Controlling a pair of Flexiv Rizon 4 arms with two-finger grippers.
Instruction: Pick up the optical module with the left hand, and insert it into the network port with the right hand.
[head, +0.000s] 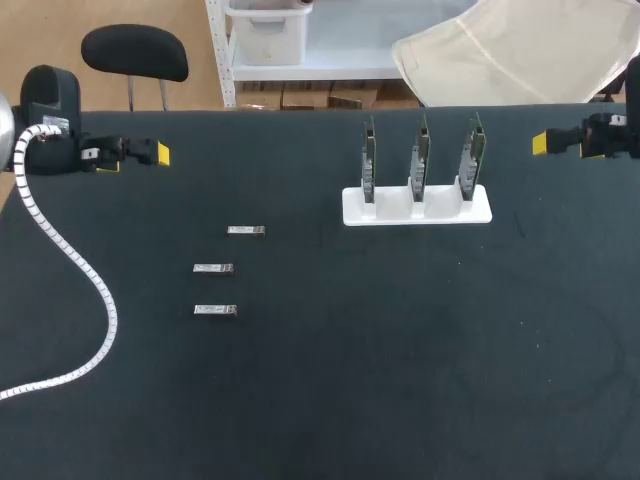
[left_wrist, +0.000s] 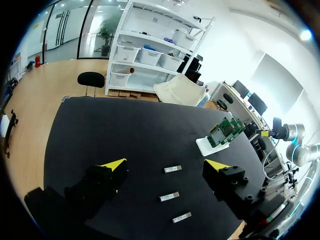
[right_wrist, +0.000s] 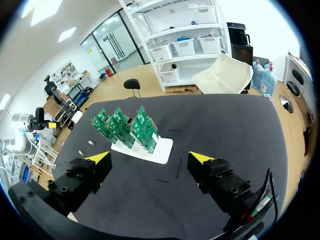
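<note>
Item: left arm (head: 48, 105), black wrist housing, silver-grey joint, white ribbed cable conduit (head: 78, 268) attached. Left gripper (left_wrist: 165, 165) and right gripper (right_wrist: 150, 157): matte black blocky fingers (right_wrist: 222, 180), round screw recesses, wedge-shaped bright yellow tips (red and green wires (right_wrist: 257, 205) run beside the right one).

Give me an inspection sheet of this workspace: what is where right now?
Surface: black table.
Job's things: three optical modules lying flat and apart on the left half; three green circuit boards upright in a white holder on the right half.
Clutter: nothing seen.
Grippers: left gripper open, empty, near the far left corner; right gripper open, empty, near the far right corner.
Cables: white ribbed cable trailing from the left arm over the table's left side.
Surroundings: black chair, white shelving unit with bins beyond the table.
</note>
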